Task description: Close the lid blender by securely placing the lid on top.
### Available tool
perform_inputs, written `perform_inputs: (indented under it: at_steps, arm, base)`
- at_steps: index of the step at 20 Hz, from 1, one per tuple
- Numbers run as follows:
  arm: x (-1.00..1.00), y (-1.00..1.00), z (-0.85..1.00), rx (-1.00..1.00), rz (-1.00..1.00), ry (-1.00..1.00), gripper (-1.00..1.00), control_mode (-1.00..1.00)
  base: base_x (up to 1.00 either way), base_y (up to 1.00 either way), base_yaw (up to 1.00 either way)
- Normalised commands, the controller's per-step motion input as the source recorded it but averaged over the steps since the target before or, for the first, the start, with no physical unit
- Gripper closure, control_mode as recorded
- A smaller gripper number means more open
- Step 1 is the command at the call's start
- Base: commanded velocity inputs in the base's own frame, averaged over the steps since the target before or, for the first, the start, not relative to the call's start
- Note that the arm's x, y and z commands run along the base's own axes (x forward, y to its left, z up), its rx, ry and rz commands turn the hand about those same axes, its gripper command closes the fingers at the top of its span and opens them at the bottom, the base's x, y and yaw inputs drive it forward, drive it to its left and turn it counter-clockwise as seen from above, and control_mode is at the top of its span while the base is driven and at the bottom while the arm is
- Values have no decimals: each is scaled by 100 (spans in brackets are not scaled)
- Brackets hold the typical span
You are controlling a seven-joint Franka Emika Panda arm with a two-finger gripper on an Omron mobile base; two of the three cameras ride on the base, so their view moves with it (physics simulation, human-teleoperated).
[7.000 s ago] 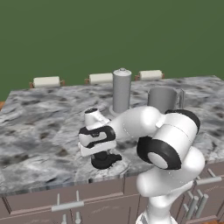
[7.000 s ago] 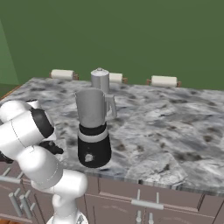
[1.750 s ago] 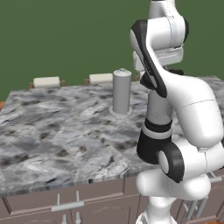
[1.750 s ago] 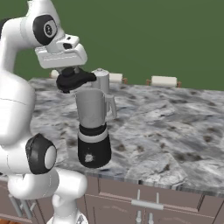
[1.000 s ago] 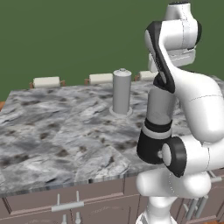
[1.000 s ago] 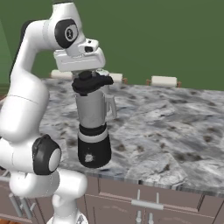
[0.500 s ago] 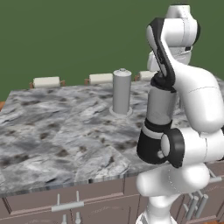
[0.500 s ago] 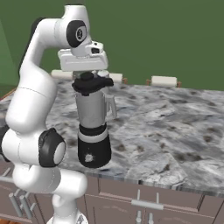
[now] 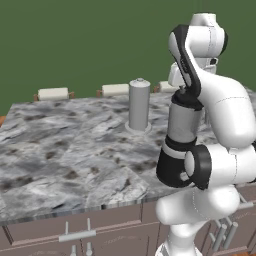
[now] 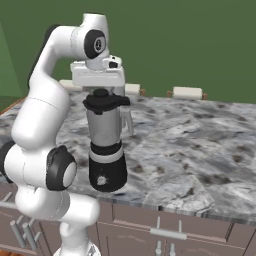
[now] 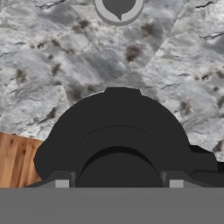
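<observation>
From the left base camera, going left to right of the blender, I first see the tall slim grey canister (image 9: 139, 104) standing behind and to the left of it on the marble counter (image 9: 65, 150). The blender (image 9: 181, 135) itself is half covered by my own arm, so I get only its grey jar and black base there.

The right base camera gives what that one hides: the blender (image 10: 107, 147) stands near the counter's front edge, handle toward the right, and the lid (image 10: 105, 101) sits at the jar's mouth, knob up. The gripper (image 10: 102, 91) is directly above it, down on the knob.

The hand camera looks straight down onto the lid (image 11: 118, 131), its black disc wide below me, with the fingertips (image 11: 61, 180) either side of the raised centre. I believe they are clamped on the knob, though contact is hard to confirm. Beyond the blender, the canister's base (image 11: 119, 8) appears.
</observation>
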Motion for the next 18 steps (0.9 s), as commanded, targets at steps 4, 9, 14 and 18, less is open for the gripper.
perform_inputs:
  at_steps: [4, 9, 14, 18]
  arm:
    - [0, 0, -13, 0, 0, 0, 100, -100]
    - [1, 0, 0, 0, 0, -1, 100, -100]
    - [12, 0, 0, 0, 0, 0, 100, -100]
    - [26, 0, 0, 0, 0, 0, 100, -100]
  base:
    - [0, 0, 0]
    - [0, 0, 0]
    - [0, 0, 0]
    - [0, 0, 0]
